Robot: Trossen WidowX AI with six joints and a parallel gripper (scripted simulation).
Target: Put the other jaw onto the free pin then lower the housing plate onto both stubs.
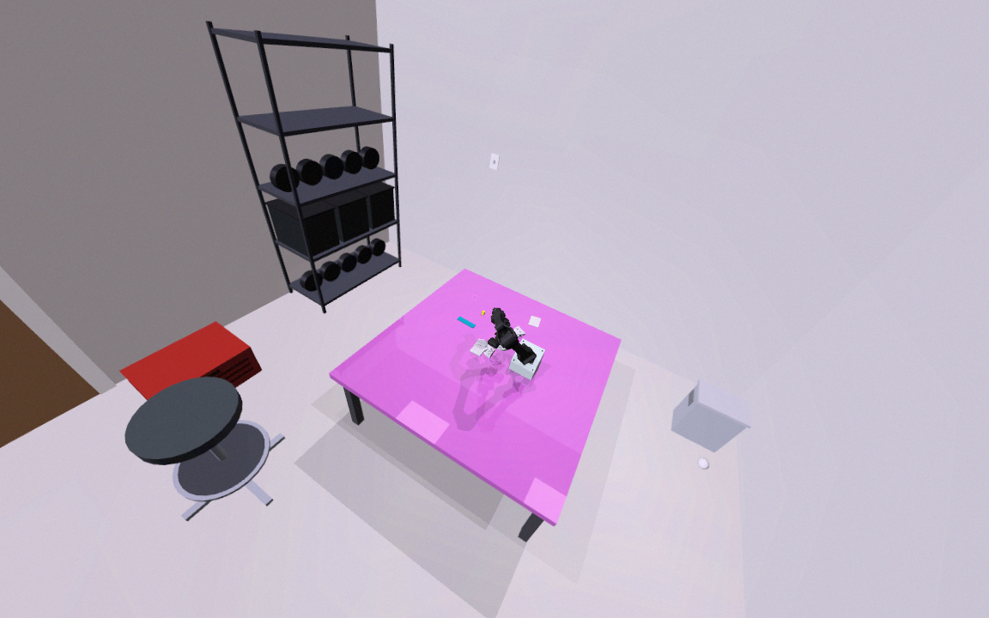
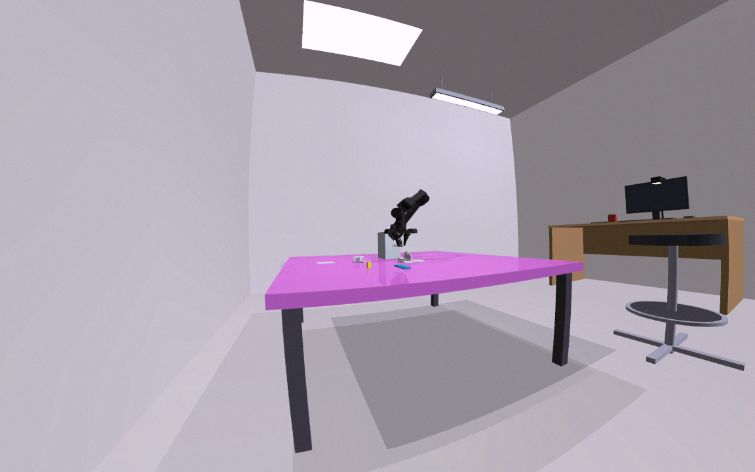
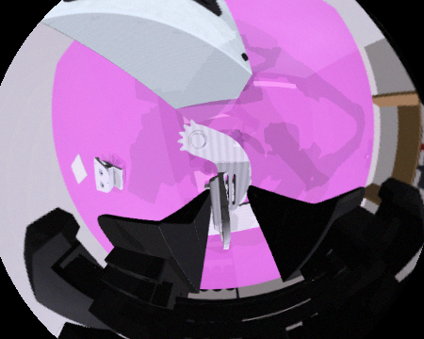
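Note:
My gripper (image 3: 229, 191) (image 2: 402, 243) is shut on the loose white jaw (image 3: 221, 150), above the table. The jaw's gear teeth and round hole point toward the pale box in the wrist view; its upright pad is between the fingertips. The white base (image 1: 476, 349) (image 2: 418, 261) lies on the table, partly seen behind the fingers in the wrist view (image 3: 247, 219). The other jaw (image 2: 407, 255) stands on it. The pins and the seated jaw's teeth cannot be made out. The housing plate piece (image 3: 102, 175) (image 1: 518, 330) (image 2: 358, 258), white with two dark holes, sits apart from the base.
A pale box (image 1: 524, 370) (image 2: 383, 245) (image 3: 174, 66) stands under the arm on the pink table (image 1: 421, 368). A white square (image 1: 534, 321) (image 2: 326, 263) (image 3: 79, 169) lies near the housing plate. A teal bar (image 1: 465, 322) (image 2: 402, 266) and a yellow block (image 1: 482, 312) (image 2: 369, 265) are also on the table.

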